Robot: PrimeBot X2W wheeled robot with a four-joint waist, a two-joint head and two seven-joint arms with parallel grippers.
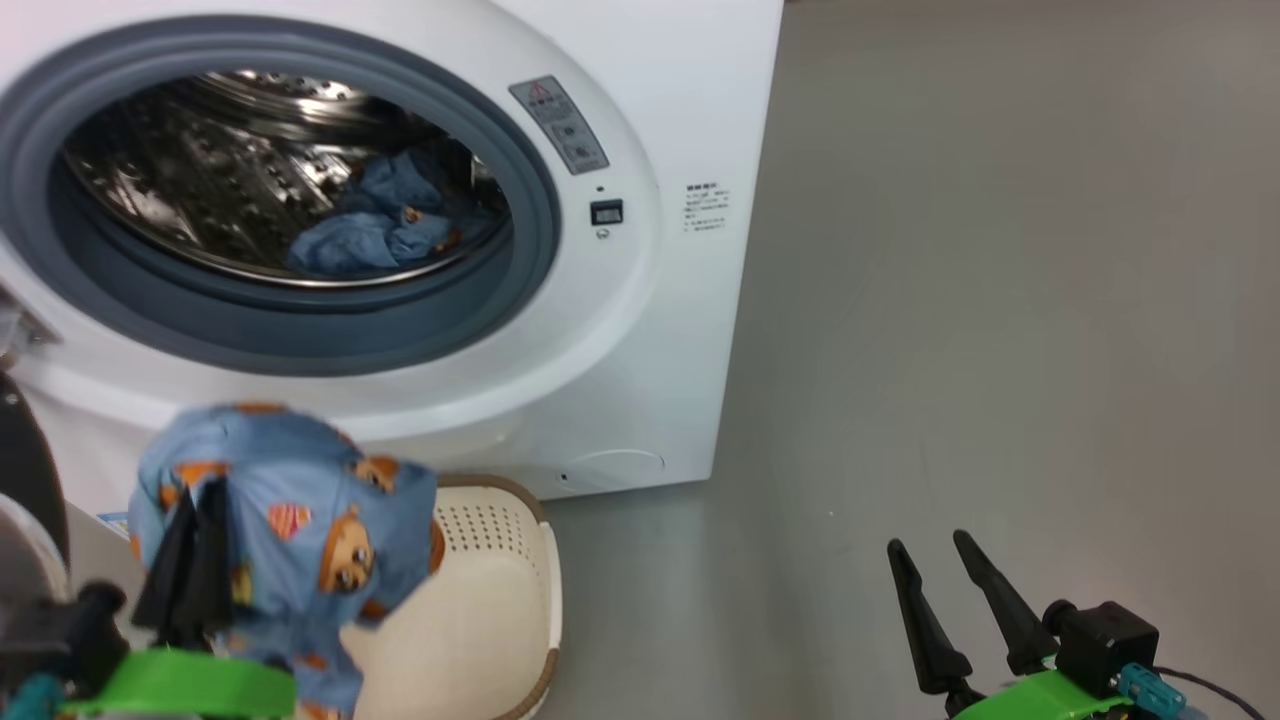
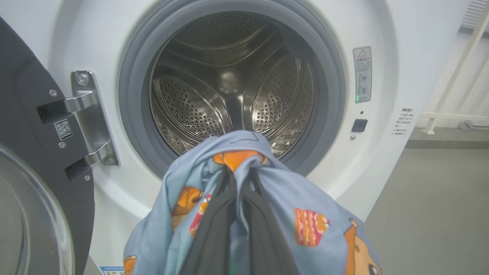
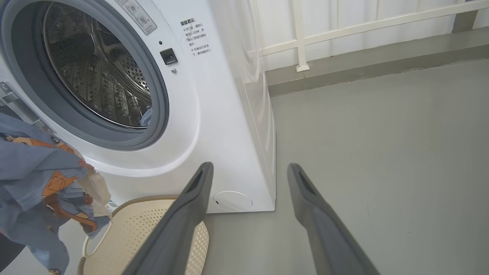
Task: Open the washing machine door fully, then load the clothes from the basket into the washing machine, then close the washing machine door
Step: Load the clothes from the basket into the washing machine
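Observation:
The washing machine [image 1: 640,330] stands with its door [image 2: 23,114] swung wide to the left on a metal hinge [image 2: 89,118]. Some blue clothes [image 1: 380,225] lie in the steel drum [image 2: 233,88]. My left gripper [image 1: 195,500] is shut on a light blue bundle of clothes [image 1: 300,520] with bear prints, held above the cream basket [image 1: 500,600] and below the drum opening. In the left wrist view that bundle [image 2: 305,214] drapes over the closed fingers [image 2: 217,229], just in front of the opening. My right gripper [image 1: 930,550] hangs open and empty over the floor to the right.
Grey floor [image 1: 1000,300] stretches to the right of the machine. A white railing [image 3: 344,26] and a low grey kerb run behind it. The basket [image 3: 153,229] sits against the machine's lower front, by the round filter cap [image 3: 232,200].

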